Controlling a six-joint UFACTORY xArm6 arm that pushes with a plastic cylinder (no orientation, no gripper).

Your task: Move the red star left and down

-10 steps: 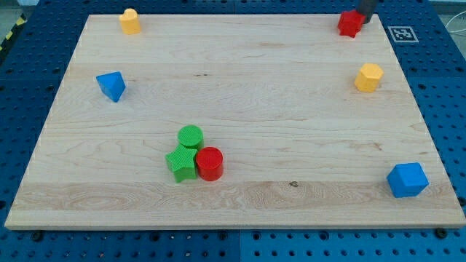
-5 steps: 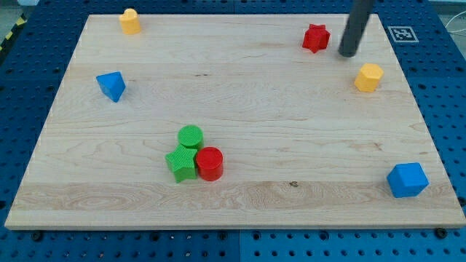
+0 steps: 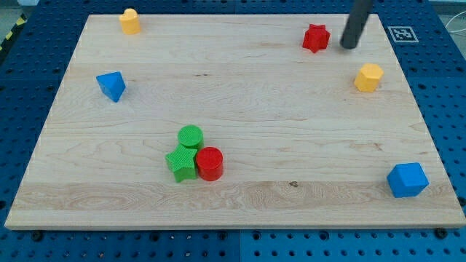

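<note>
The red star point(image 3: 315, 38) lies near the board's top edge, right of centre. My tip point(image 3: 349, 46) stands just to the star's right, a small gap between them, not touching. The dark rod rises from the tip out of the view's top.
A yellow hexagonal block point(image 3: 368, 77) lies below right of my tip. A blue block point(image 3: 407, 180) sits at the bottom right. A green cylinder point(image 3: 191, 136), green star point(image 3: 181, 163) and red cylinder point(image 3: 210, 163) cluster at lower centre. A blue triangular block point(image 3: 111, 85) is left, a yellow block point(image 3: 129, 21) top left.
The red star moved left and slightly down from the board's top right corner. My tip followed it down, then drew back up a little; the star has stayed still since.
</note>
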